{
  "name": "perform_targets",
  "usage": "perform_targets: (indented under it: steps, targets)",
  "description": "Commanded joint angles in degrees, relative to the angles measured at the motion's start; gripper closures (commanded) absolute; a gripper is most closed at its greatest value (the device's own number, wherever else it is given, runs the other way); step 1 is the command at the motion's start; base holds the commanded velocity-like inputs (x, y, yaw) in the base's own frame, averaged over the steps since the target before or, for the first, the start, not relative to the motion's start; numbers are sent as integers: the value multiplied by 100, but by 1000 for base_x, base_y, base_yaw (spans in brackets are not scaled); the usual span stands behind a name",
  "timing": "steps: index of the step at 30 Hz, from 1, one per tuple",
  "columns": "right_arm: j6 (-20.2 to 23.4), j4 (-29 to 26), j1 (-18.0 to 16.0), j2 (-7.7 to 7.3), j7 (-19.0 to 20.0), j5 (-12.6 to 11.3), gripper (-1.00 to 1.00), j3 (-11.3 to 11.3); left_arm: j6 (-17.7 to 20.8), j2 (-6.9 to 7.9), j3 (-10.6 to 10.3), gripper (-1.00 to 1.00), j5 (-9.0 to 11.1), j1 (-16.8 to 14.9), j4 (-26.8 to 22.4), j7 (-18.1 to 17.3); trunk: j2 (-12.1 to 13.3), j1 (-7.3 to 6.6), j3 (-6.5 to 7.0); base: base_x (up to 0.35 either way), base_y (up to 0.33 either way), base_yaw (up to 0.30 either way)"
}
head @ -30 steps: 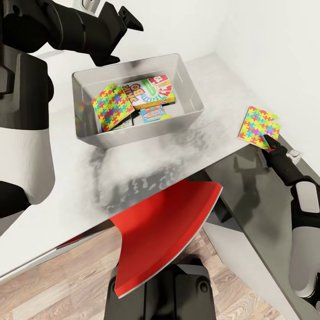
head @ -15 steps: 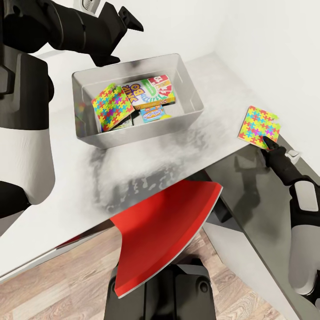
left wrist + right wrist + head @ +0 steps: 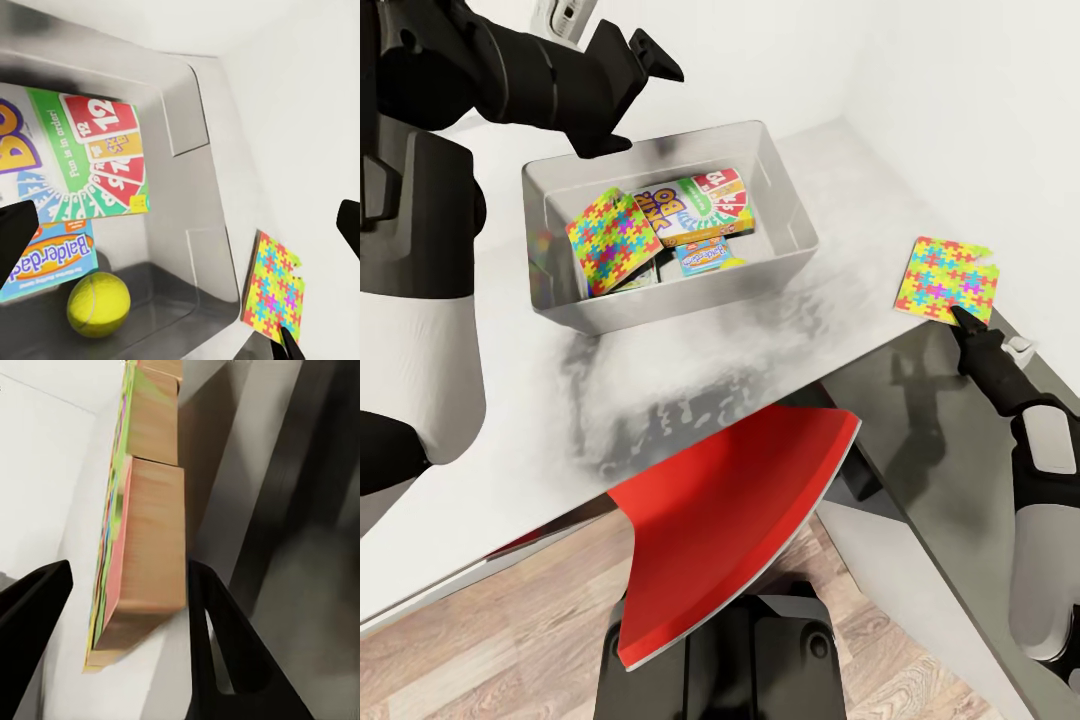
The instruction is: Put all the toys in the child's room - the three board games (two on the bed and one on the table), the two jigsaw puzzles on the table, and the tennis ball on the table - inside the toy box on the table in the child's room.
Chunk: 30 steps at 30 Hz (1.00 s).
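The grey toy box [image 3: 792,205] stands on the table [image 3: 510,300]. In it lie one jigsaw puzzle [image 3: 612,240], the SKIP-BO board game [image 3: 705,205], a blue board game [image 3: 708,257] and the tennis ball [image 3: 98,304]. The other jigsaw puzzle [image 3: 947,280] lies at the table's right edge. My right gripper [image 3: 963,320] is open at its near corner, fingers straddling the edge [image 3: 142,540]; one finger touches the underside. My left gripper [image 3: 645,55] hovers open above the box's far side.
A red chair back [image 3: 730,520] stands below the table's front edge. The desk's dark grey wing [image 3: 920,440] runs under my right arm. White walls close the back and right. Wooden floor [image 3: 510,640] lies below.
The right gripper has pushed slightly forward, and the puzzle at the table edge has turned a little. The left arm has shifted slightly.
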Motion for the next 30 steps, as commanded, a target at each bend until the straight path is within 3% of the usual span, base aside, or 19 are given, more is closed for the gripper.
perform_targets:
  steps: [1,30]
  targets:
    - [42,-5,-4,1,0,-22,100,-12,6,3,-5,-100,44,-4,-2,50,-9,3,-7,0,0,0]
    - [69,-412,21,-8,-10,-34,100,-6,-4,-1,-5,-100,44,31,-1,33,-9,3,-7,0,0,0]
